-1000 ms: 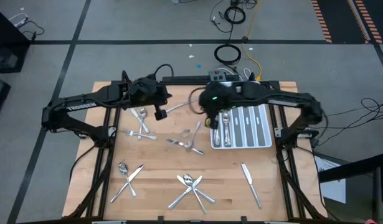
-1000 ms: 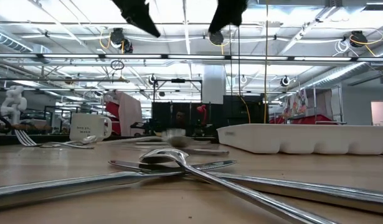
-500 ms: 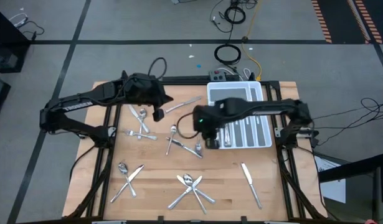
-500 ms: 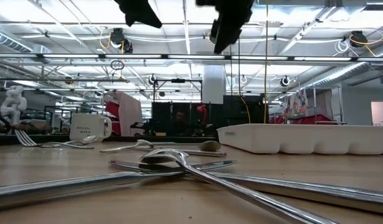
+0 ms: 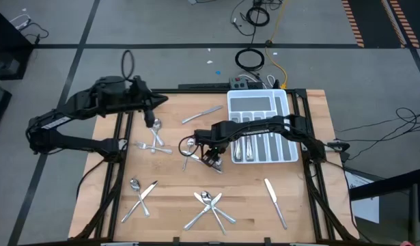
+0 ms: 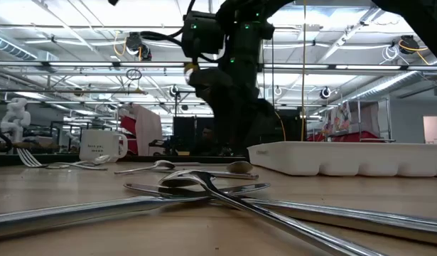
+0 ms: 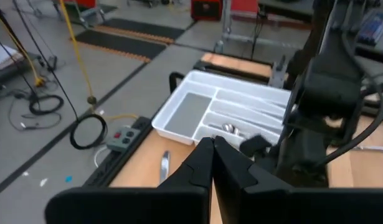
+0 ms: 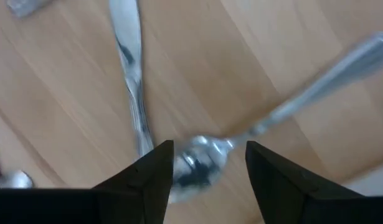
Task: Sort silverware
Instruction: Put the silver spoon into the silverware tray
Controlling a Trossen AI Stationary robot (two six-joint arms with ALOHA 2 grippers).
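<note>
A spoon (image 8: pixel 200 163) lay crossed with other silverware (image 5: pixel 199 156) mid-counter (image 5: pixel 250 198), left of the white tray (image 5: pixel 289 147). The right gripper (image 8: pixel 208 163) hung low over it, jaws open either side of its bowl. The left gripper (image 7: pixel 212 163) sat raised at the counter's far-left edge, jaws closed, empty.

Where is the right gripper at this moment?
In the high view, the right gripper is low over the crossed silverware at the table's middle, left of the white tray. Its open fingers straddle a spoon in the right wrist view.
</note>
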